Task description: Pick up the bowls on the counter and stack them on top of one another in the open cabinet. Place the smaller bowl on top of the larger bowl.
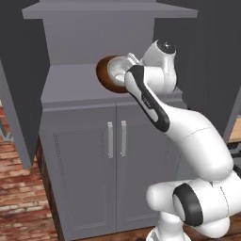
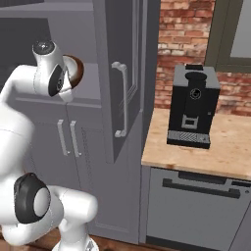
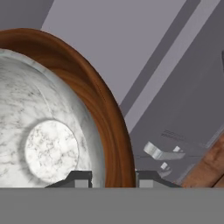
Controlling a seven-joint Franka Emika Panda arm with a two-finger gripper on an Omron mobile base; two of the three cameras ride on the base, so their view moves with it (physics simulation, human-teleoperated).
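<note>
Pinching the rims of both nested bowls, the end effector [image 3: 113, 178] holds the small white marbled bowl [image 3: 43, 131] inside the wide brown wooden bowl [image 3: 109, 118] over the grey cabinet shelf [image 1: 70, 84], so only release seems left.

Smaller bowl [image 3: 48, 144] nests inside larger bowl [image 3: 98, 100], in open cabinet [image 1: 75, 80].

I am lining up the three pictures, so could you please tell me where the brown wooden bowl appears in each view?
Left base view: brown wooden bowl upper centre, on the cabinet shelf, left of the arm's wrist.
Right base view: its rim peeks out upper left, beside the wrist.
Hand view: its rim arcs across the left half, the white bowl inside.
Shared landmark: the grey shelf.
</note>
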